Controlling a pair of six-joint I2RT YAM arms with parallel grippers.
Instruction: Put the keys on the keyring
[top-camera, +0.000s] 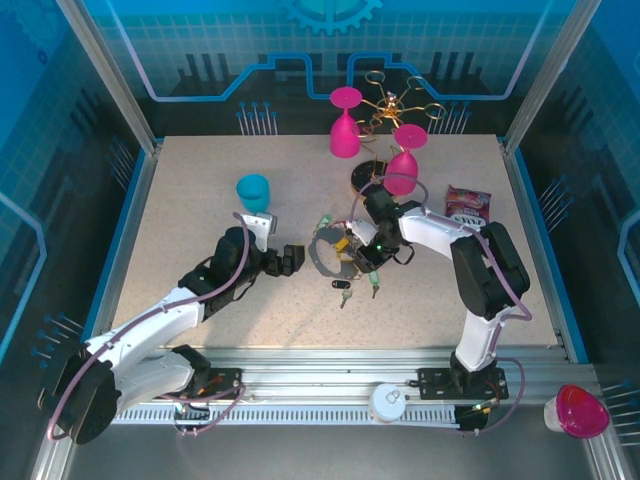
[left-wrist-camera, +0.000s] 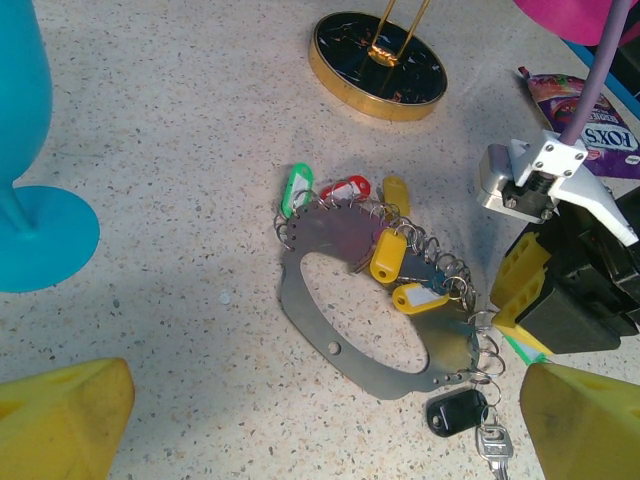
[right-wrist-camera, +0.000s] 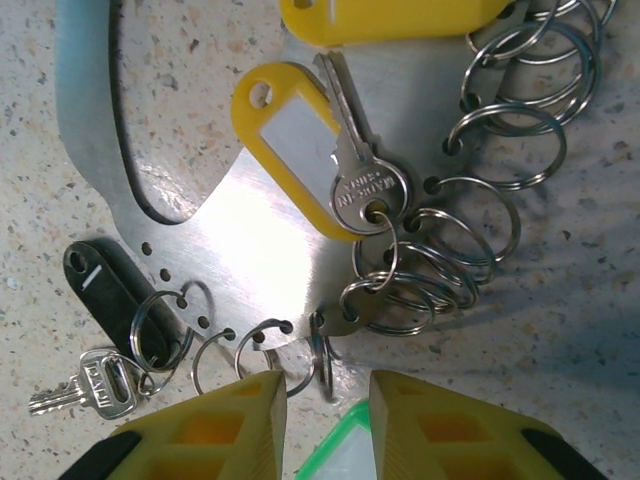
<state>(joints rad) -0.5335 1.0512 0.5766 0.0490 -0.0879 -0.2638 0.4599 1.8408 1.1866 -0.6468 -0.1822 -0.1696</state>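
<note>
The keyring lies flat on the tabletop, in the middle, between the two arms. The keys rest on it or just beside it, with a yellow tag, a red tag and a black tag. The left gripper hangs near the ring's left side, its jaws wide open and holding nothing. The right gripper is at the ring's right edge, its jaws part open over a green tag.
</note>
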